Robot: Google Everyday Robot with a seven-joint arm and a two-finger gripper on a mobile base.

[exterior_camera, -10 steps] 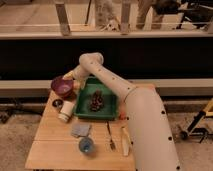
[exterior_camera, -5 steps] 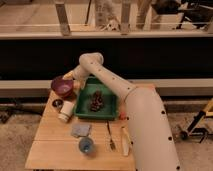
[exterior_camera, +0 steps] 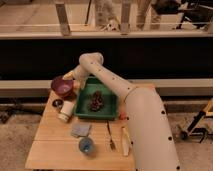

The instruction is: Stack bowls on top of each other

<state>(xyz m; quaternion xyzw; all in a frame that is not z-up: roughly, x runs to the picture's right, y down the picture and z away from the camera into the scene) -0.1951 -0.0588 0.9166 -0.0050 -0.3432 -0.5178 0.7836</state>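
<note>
A purple bowl (exterior_camera: 61, 86) sits at the back left corner of the wooden table (exterior_camera: 50, 150). A sliver of orange-red (exterior_camera: 76, 85) shows at its right rim; I cannot tell whether this is the orange-red bowl. My gripper (exterior_camera: 71, 78) is at the right rim of the purple bowl, reaching in from the white arm (exterior_camera: 115, 87) that crosses above the green tray. The gripper's own parts are largely hidden against the bowl and arm.
A green tray (exterior_camera: 83, 111) with a dark lumpy object (exterior_camera: 96, 101) is right of the bowl. A small dark dish (exterior_camera: 57, 103) and a white cup (exterior_camera: 65, 110) stand in front of the bowl. A grey cloth (exterior_camera: 80, 130), a blue cup (exterior_camera: 86, 145), a fork (exterior_camera: 110, 137) and a pale utensil (exterior_camera: 125, 141) lie nearer.
</note>
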